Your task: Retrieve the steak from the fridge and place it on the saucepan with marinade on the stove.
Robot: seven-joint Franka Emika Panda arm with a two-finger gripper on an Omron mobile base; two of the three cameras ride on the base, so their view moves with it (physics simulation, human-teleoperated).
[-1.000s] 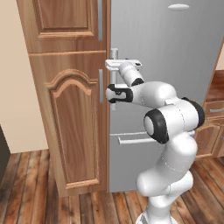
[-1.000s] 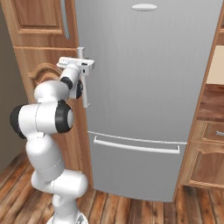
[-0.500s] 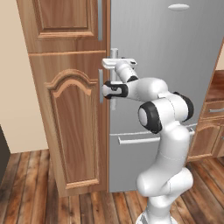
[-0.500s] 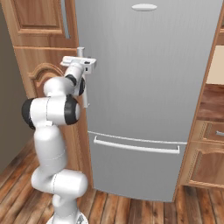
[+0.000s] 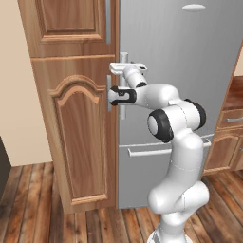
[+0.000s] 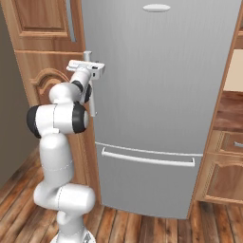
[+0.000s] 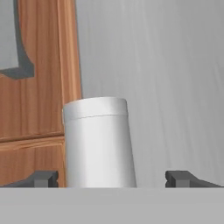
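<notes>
The end effector (image 7: 111,178) is spread wide and grasps nothing: in the hand view its two dark fingertips (image 7: 43,178) stand at the lower left and lower right of the frame, with the top end of the silver bar handle (image 7: 98,142) rising between them, nearer the left tip and touching neither. From the left base view the end effector (image 5: 122,76) sits at the upper centre of the frame, right at the handle (image 5: 123,105), whose long axis runs vertically down the left edge of the fridge (image 5: 185,52) door. The move ahead probably turns on this: the bar already lies between the jaws and crosses their closing line, so they need only close on it, and then the arm must pull. The door is shut, so the steak is out of sight, presumably inside. Beside the fridge, at the left of the frame, stands the wooden cabinet (image 5: 78,133) with its arched panel.
</notes>
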